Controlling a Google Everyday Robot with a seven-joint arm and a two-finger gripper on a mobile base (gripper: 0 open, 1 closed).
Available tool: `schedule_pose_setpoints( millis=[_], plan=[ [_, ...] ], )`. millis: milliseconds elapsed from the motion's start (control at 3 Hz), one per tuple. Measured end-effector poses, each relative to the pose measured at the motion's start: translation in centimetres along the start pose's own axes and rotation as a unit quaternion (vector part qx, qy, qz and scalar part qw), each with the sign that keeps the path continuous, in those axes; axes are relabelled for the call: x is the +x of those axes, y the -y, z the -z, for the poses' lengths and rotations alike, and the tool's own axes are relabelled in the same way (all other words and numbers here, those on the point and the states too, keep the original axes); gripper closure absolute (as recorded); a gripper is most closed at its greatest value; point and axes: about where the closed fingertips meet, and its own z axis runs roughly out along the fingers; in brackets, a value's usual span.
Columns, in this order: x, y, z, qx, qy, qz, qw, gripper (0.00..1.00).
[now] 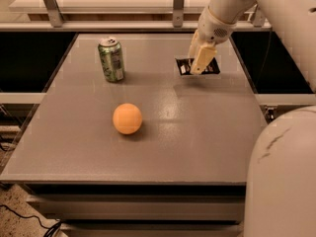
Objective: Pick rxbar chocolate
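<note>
Rxbar chocolate [183, 66]: off the table [207, 132], upper right of frame, being lifted. Gripper [201, 65]: closed on the bar's middle. Lift: under way. Green can [110, 59], orange ball [127, 118]: apart, left

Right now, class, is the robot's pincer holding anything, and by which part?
Yes, by the middle. The pincer is closed on the middle of the rxbar chocolate, which is off the table.
</note>
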Motion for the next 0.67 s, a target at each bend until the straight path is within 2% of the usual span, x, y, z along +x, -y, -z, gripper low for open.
schedule_pose_setpoints(
  millis=[667],
  plan=[
    [-1.6, 0.4, 2.9, 0.029, 0.008, 0.027, 0.9992, 1.00]
  ],
)
